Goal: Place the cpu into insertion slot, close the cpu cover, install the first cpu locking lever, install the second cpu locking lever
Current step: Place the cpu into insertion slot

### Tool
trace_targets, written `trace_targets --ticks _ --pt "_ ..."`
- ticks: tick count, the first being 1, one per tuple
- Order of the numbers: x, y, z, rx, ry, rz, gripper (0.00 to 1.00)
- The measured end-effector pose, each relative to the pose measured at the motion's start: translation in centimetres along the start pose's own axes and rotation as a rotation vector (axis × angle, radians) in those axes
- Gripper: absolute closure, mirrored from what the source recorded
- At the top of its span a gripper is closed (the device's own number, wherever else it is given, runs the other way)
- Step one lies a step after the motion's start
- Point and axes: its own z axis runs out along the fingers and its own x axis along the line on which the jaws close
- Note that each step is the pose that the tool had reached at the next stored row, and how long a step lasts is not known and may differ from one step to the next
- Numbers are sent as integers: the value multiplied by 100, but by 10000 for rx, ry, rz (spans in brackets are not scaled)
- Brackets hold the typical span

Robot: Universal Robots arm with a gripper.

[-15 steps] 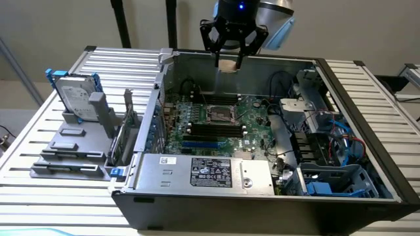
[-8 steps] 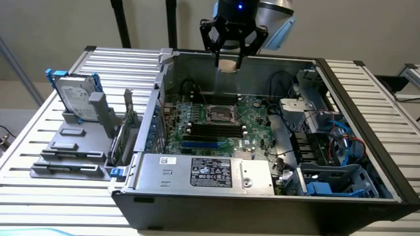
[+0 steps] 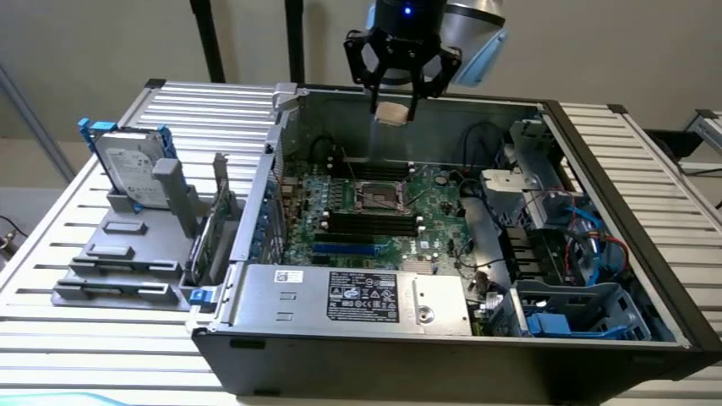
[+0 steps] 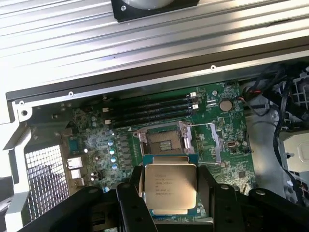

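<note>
The pincer (image 3: 394, 103) is at the top middle of the exterior view, up in the air over the open computer case (image 3: 451, 372). It is pinching the cpu (image 3: 391, 114), with one finger (image 4: 129, 200) on each of two sides. The cpu is a small pale square. In the wrist view its flat face has tiny writing on it (too small to read).

The insertion slot (image 3: 380, 196) is a dark square with a metal rim. It sits in the middle of the green board (image 3: 434, 207), well below the cpu, and it is bare. The cpu cover (image 4: 216, 142) is swung open, just beside the slot.

A grey box with a label (image 3: 361, 296) sits at the lower middle of the frame. The case lies on a table (image 3: 665, 169) of silver slats. A hard drive (image 3: 130, 165) stands at the exterior view's left.
</note>
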Motion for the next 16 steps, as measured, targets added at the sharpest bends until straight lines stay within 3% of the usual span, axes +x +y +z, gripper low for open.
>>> trace_targets --ticks 16 --pt "0 0 0 -52 -236 2668 45"
